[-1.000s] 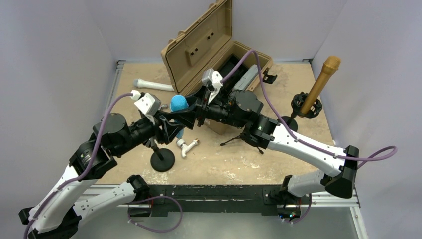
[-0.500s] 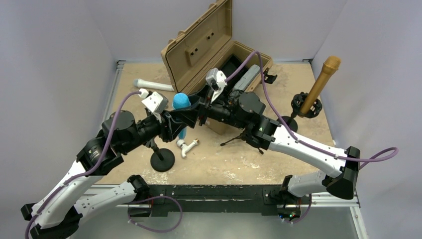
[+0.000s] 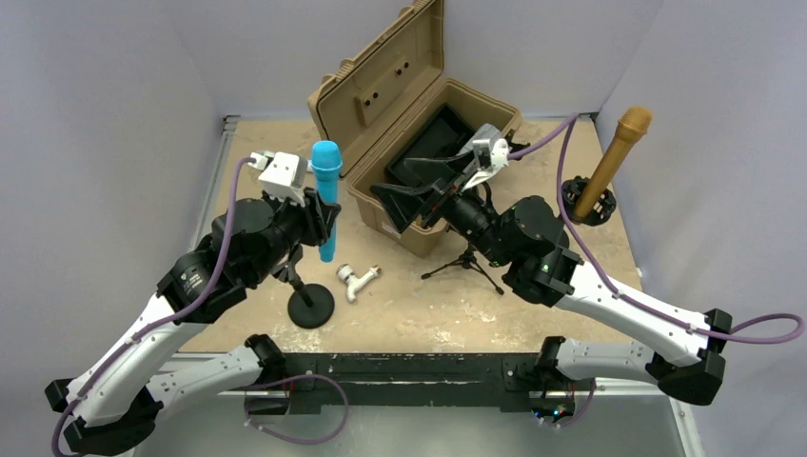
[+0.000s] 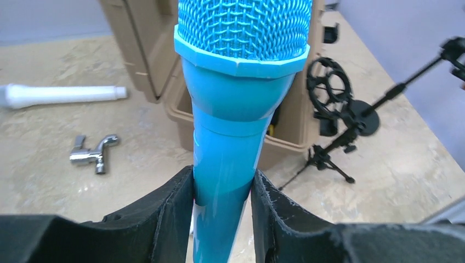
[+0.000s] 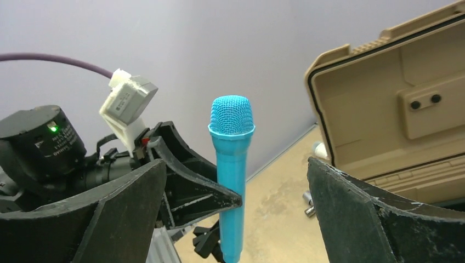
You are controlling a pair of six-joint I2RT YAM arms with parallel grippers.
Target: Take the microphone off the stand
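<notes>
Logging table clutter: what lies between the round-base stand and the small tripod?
A small white tap fitting lies there, nearer the round-base stand than the small tripod. The rest of that stretch is bare, as the top view shows.

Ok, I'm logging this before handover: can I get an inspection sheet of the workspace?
Surface: table mottled tan, pale smears.
Job's things: blue microphone held upright, apart from black stand.
Clutter: open tan case, chrome tap, white tube, tilted gold microphone, tripod.
Grippers: left tool shut on blue microphone; right tool open, empty.
Cables: purple cables along both arms.
Surroundings: plain walls.
</notes>
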